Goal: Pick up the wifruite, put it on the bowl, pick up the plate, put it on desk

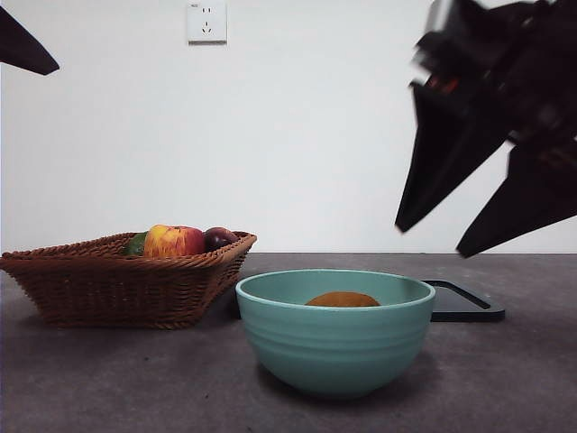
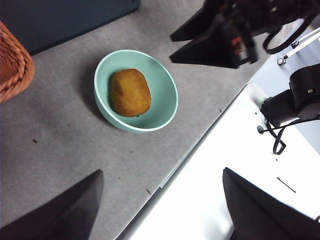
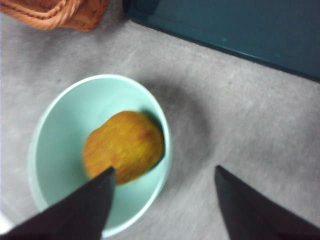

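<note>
The orange-brown wifruite (image 1: 342, 299) lies inside the teal-green bowl (image 1: 335, 347), which stands on the dark grey desk (image 1: 117, 379). The wrist views also show the wifruite (image 2: 130, 92) (image 3: 124, 146) resting in the bowl (image 2: 167, 107) (image 3: 55, 125). My right gripper (image 1: 431, 240) hangs open and empty above and to the right of the bowl; its jaws (image 3: 164, 169) stand wide apart over the bowl's rim. The dark teal plate (image 1: 464, 302) lies flat behind the bowl. My left gripper (image 2: 161, 171) is open, empty and high over the desk's edge.
A brown wicker basket (image 1: 108, 284) stands left of the bowl, holding a red-yellow apple (image 1: 173, 241) and a dark purple fruit (image 1: 219, 237). The left arm shows as a black tip (image 1: 22, 45) at the top left corner. A white surface (image 2: 210, 200) borders the desk.
</note>
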Action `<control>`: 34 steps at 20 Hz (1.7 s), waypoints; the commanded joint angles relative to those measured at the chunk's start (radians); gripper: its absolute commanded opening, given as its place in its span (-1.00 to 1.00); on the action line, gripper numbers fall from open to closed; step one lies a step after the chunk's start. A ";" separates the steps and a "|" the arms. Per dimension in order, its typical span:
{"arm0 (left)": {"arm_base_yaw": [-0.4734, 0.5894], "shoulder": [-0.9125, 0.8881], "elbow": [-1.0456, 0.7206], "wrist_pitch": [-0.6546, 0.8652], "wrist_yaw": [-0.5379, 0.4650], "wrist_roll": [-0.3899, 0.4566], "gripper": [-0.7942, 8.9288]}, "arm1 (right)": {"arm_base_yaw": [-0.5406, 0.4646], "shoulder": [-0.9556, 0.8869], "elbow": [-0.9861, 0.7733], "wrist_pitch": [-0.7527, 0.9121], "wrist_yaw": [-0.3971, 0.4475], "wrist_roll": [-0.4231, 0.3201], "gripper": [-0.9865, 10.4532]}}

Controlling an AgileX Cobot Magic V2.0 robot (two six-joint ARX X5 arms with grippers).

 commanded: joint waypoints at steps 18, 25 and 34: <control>-0.006 0.003 0.005 0.002 0.005 0.018 -0.07 | 0.069 0.204 0.006 0.154 0.106 0.036 -0.80; -0.006 0.003 0.005 0.004 0.005 0.021 -0.07 | 0.068 0.180 0.034 0.173 0.061 0.034 -0.80; -0.006 0.003 0.005 0.004 0.005 0.022 -0.07 | -0.040 0.191 0.217 0.082 0.076 -0.045 -0.80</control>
